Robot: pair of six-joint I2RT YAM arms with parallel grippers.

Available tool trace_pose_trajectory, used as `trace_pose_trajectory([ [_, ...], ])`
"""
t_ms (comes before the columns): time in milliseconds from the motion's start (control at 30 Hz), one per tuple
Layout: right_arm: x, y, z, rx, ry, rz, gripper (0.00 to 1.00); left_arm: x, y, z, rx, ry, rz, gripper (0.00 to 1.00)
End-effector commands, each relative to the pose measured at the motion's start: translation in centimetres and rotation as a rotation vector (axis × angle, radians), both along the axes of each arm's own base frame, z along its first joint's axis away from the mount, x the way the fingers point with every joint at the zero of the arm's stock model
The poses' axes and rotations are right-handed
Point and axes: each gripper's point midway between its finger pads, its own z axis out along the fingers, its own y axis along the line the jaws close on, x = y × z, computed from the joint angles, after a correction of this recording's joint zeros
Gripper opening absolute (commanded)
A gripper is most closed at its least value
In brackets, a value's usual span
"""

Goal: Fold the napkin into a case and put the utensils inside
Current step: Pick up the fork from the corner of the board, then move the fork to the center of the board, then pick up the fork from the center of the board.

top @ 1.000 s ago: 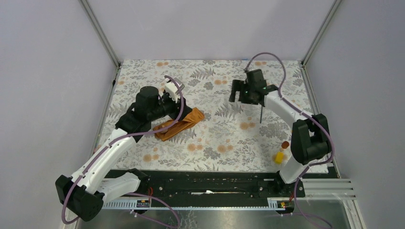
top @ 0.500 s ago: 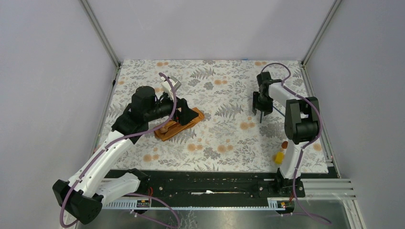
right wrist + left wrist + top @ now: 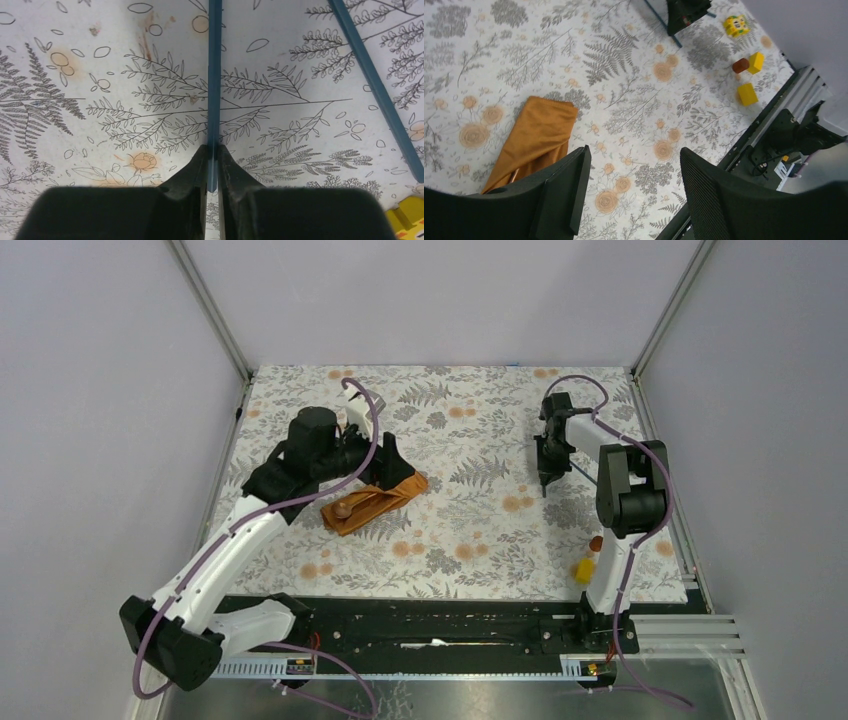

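Grey walls closed in a desk (image 3: 470, 540) covered with a fern-and-flower print. The left arm (image 3: 235, 540) stretched from its base at the near left corner up and inward across the desk, its wrist bent over the napkin (image 3: 385, 498). The left claw (image 3: 631, 195) hung above the cloth with its two fingers spread wide apart and nothing between them. The orange-brown napkin lay flat in the left half of the desk, folded into a long narrow pouch slanting from near left to far right. A spoon's (image 3: 342, 510) small round copper bowl showed at its near-left end.

The right arm (image 3: 628, 490) stood folded at the right side, elbow raised, its forearm reaching back toward the far wall. Its wrist was turned down toward the desk. The right claw (image 3: 212, 152) was closed on a slim dark-blue stick (image 3: 214, 90), pinching it near one end while the rest ran straight out ahead of the fingers. Whether that stick touched the print I could not tell. A second stick (image 3: 375, 85) lay slantwise on the desk just to the right of it, apart from the claw.

Near the right arm's base sat a small yellow block (image 3: 582, 568) and a little brown disc (image 3: 597, 543), close together and well apart from the napkin.
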Motion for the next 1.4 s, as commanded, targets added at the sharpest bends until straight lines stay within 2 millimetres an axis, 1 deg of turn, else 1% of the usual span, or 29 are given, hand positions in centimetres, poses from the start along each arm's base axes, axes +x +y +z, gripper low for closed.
trace_pose_trajectory([
  [0,-0.7,2.1,-0.8,0.062,-0.015,0.129,0.1,0.9,0.6,-0.2,0.033,0.028,0.064,0.69],
  [67,-1.7,3.6,-0.6,0.043,-0.02,0.241,0.07,1.0,0.8,-0.4,0.035,0.018,0.075,0.68],
  [167,-3.9,6.6,-0.6,0.014,-0.014,0.431,0.05,1.6,1.5,-0.8,0.049,0.008,0.13,0.67],
  [233,-5.4,8.6,-0.2,0.03,-0.027,0.526,0.04,1.8,1.6,-1.2,0.051,0.02,0.145,0.65],
  [300,-6.4,10.2,0.7,0.077,-0.058,0.573,0.03,1.6,1.2,-1.6,0.038,0.035,0.128,0.64],
  [367,-7.1,11.6,2.2,0.144,-0.095,0.609,0.02,1.1,0.3,-2.0,0.002,0.025,0.073,0.62],
  [433,-8.1,13.3,3.4,0.243,-0.11,0.655,0.02,0.0,-0.8,-1.9,-0.046,-0.034,-0.036,0.61],
  [467,-8.8,14.2,4.0,0.294,-0.105,0.687,0.02,-1.1,-1.5,-2.7,-0.067,-0.067,-0.116,0.64],
  [533,-10.3,16.4,4.6,0.375,-0.095,0.776,0.03,-3.2,-2.7,-2.7,-0.082,-0.194,-0.244,0.69],
  [600,-12.2,17.9,4.2,0.373,-0.069,0.894,0.04,-4.9,-3.6,-3.0,-0.043,-0.308,-0.346,0.71],
  [667,-14.4,18.7,2.9,0.308,-0.035,1.036,0.06,-6.3,-4.1,-3.6,0.014,-0.362,-0.438,0.69],
  [733,-15.9,19.0,1.6,0.249,-0.013,1.117,0.07,-7.6,-4.3,-4.1,0.056,-0.374,-0.523,0.65],
  [800,-17.0,19.2,0.6,0.213,-0.003,1.176,0.07,-8.7,-4.0,-4.5,0.079,-0.373,-0.588,0.63],
  [933,-17.4,19.6,-0.1,0.172,-0.005,1.22,0.08,-10.4,-3.3,-5.3,0.095,-0.388,-0.659,0.64],
  [967,-17.4,19.7,-0.1,0.172,-0.009,1.215,0.11,-10.8,-3.3,-5.4,0.094,-0.394,-0.67,0.65],
  [1000,-17.3,19.7,-0.1,0.168,-0.015,1.202,0.25,-11.1,-3.4,-5.5,0.092,-0.396,-0.682,0.66],
  [1067,-17.4,19.9,0.2,0.188,-0.025,1.176,0.4,-11.2,-3.6,-6.0,0.1,-0.386,-0.692,0.68],
  [1133,-16.7,20.2,1.4,0.196,-0.079,1.104,0.56,-10.9,-3.8,-7.0,0.127,-0.368,-0.693,0.68],
  [1167,-16.1,20.2,2.4,0.206,-0.115,1.049,0.61,-10.6,-3.9,-7.6,0.146,-0.358,-0.692,0.68],
  [1233,-14.1,19.6,5.2,0.268,-0.199,0.84,0.71,-9.9,-4.4,-8.8,0.192,-0.342,-0.69,0.66],
  [1267,-12.9,18.6,6.6,0.301,-0.235,0.725,0.76,-9.3,-4.5,-9.5,0.219,-0.339,-0.68,0.66],
  [1333,-10.7,15.3,9.0,0.351,-0.299,0.488,0.8,-8.0,-4.9,-10.6,0.263,-0.338,-0.658,0.66],
  [1367,-9.4,12.9,9.5,0.34,-0.328,0.354,0.84,-7.3,-5.2,-11.0,0.279,-0.34,-0.648,0.67],
])
